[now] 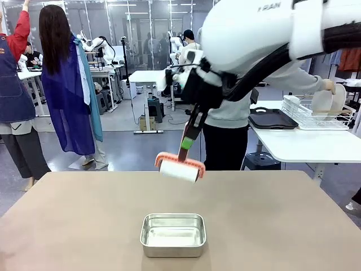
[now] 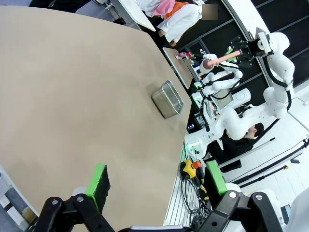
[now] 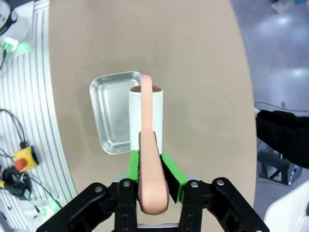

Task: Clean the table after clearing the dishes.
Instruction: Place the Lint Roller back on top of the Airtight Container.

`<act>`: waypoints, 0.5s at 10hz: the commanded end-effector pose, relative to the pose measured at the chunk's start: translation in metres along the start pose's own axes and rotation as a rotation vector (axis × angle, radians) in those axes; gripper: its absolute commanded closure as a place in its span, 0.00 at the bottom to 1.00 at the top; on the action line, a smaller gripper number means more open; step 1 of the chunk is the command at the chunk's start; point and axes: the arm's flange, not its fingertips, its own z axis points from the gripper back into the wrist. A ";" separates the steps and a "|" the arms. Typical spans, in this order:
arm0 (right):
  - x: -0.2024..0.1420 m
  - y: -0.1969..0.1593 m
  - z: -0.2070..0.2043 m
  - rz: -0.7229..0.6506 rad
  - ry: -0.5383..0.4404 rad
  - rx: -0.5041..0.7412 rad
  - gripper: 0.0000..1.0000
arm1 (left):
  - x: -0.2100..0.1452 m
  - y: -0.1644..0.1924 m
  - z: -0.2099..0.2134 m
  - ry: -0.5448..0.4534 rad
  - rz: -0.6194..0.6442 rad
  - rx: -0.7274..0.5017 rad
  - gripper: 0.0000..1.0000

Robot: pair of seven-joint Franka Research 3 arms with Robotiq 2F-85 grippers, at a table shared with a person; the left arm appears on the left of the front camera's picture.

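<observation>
Wide, matte taupe-brown table (image 1: 67, 226) with rounded corners, bare but for one rectangular steel pan (image 1: 172, 234) near the robot-side edge. Pan shallow, brushed metal, rounded corners, nothing inside. Above the tabletop, clear of it and behind the pan: a lint roller (image 1: 179, 167), white cylinder in a salmon-pink plastic frame, hanging from its smooth pink handle. Right gripper (image 3: 153, 180) clamped on that handle, green pads pressed against both sides, black fingers drawn in tight. Seen from the right wrist, roller head poised over the pan's far rim. Left gripper (image 2: 157, 181) spread wide above the table's edge, nothing between its fingers, one green pad (image 2: 98, 185) facing the camera. Across the table, a person (image 1: 237, 121) in a grey top at a white side table (image 1: 304, 144) bearing a dark tray (image 1: 271, 118) and a wire dish rack (image 1: 318, 116).
</observation>
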 end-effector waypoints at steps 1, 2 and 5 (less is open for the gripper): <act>0.002 -0.006 0.010 0.014 0.069 -0.025 0.77 | -0.002 -0.007 -0.002 0.000 0.007 0.006 0.00; 0.000 0.000 0.000 0.000 0.000 0.000 0.77 | -0.002 -0.007 -0.002 0.000 0.007 0.006 0.00; 0.000 0.000 0.000 0.000 0.000 0.000 0.77 | -0.002 -0.007 -0.002 0.000 0.007 0.006 0.00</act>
